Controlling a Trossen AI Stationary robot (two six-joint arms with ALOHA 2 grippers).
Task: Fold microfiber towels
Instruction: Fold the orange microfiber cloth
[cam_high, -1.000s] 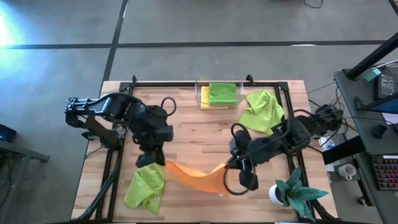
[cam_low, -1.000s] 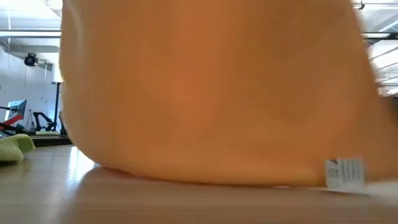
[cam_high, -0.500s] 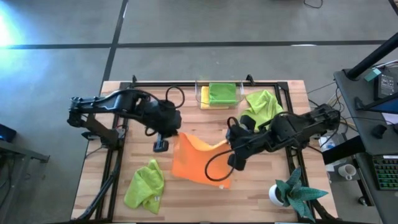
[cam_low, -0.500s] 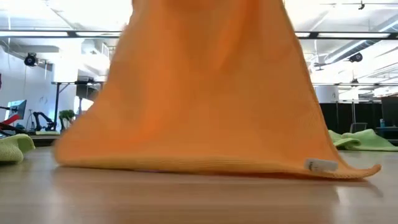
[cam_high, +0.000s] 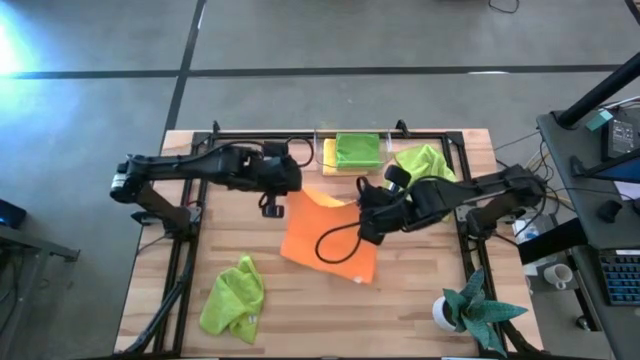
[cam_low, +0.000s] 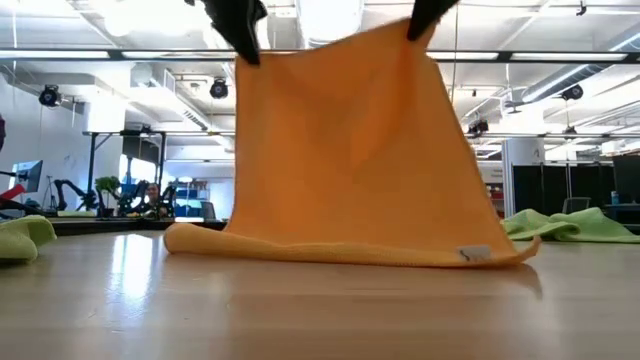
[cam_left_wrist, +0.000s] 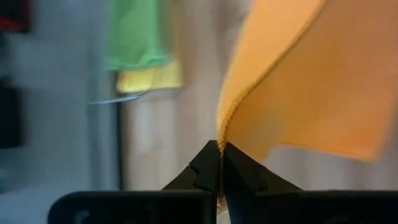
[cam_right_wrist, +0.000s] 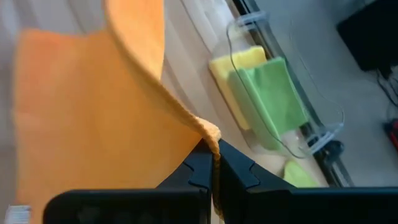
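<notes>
Orange towel (cam_high: 330, 240) hangs limp and light over mid-table, its lower edge dragging on the wood, with my left gripper (cam_high: 290, 185) and right gripper (cam_high: 366, 214) each pinched tight on a top corner, which I judge the best hold.

Hanging orange towel (cam_high: 330, 240) blocks mid-table; bare table (cam_high: 300, 320) lies nearside.

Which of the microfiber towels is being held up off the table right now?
The orange microfiber towel: the left claw and right claw each pinch a top corner, its lower edge trailing on the table. The green ones lie untouched.
</notes>
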